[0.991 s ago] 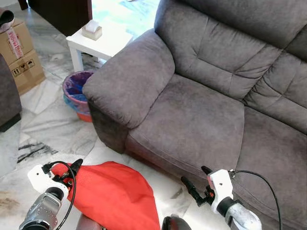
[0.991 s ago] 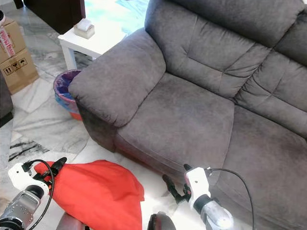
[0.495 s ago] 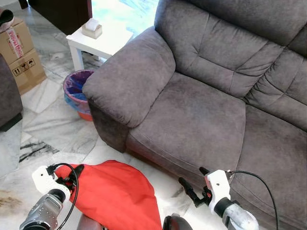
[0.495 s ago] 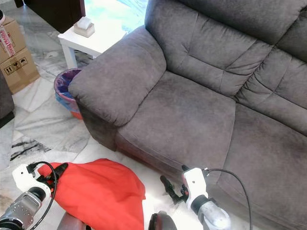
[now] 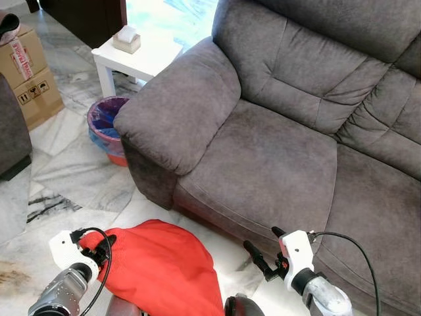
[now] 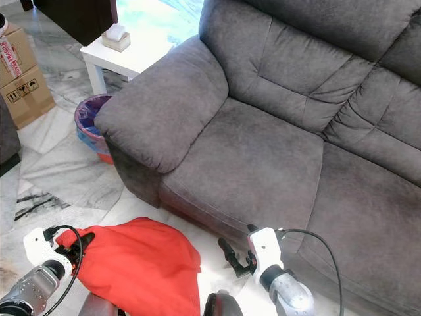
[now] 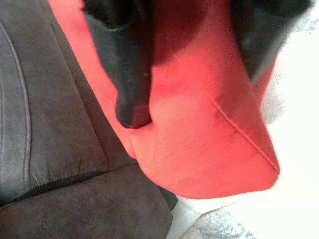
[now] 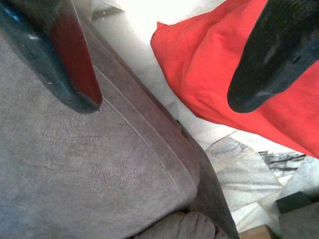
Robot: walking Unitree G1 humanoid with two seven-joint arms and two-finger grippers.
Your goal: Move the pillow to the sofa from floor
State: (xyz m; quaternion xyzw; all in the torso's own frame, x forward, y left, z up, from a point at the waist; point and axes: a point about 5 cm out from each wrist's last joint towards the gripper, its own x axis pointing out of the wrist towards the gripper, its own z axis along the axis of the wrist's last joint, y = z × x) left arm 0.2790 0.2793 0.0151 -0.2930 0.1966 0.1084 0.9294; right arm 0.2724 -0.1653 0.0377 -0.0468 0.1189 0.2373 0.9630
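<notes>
Red pillow is held up off the marble floor by the left gripper, near side of the grey sofa, just in front of its left seat and below the left armrest; not on the cushion yet. Left gripper sits at the pillow's left edge: in the left wrist view its two black fingers are spread, one on each side of the red fabric, tips against it, holding it. Right gripper hangs low by the sofa's front edge, right of the pillow and apart from it, with bare floor between. In the right wrist view its fingers are wide apart, nothing between them, with the sofa seat front under one and the pillow beyond the other. Far left: a small white side table with a tissue box on top, a purple-lined bin on the floor between table and armrest, and cardboard boxes further left. Edge of another dark seat at the left border.
</notes>
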